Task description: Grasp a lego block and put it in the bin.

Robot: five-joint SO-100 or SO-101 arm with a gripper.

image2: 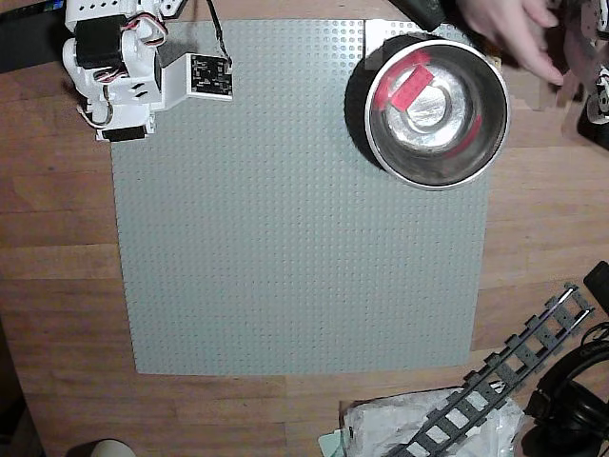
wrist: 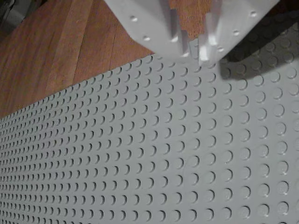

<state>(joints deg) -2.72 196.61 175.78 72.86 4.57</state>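
Note:
In the overhead view the red lego block [image2: 409, 88] lies inside the bin [image2: 487, 143], a shiny steel bowl on the grey baseplate's top right corner; red reflections show on its walls. The arm [image2: 119, 67] sits folded at the baseplate's top left corner, far from the bowl. The wrist view shows my white gripper [wrist: 194, 49] at the top edge, just above the baseplate's border. Its fingertips [wrist: 205, 52] are close together with nothing between them. Neither the block nor the bin appears in the wrist view.
The grey studded baseplate [image2: 285, 238] covers the middle of the wooden table [image2: 57, 286]. A person's hand [image2: 504, 29] reaches in at the top right beside the bowl. A black toy track piece [image2: 504, 371], a plastic bag [image2: 419, 424] and black cables [image2: 571, 400] lie at the bottom right.

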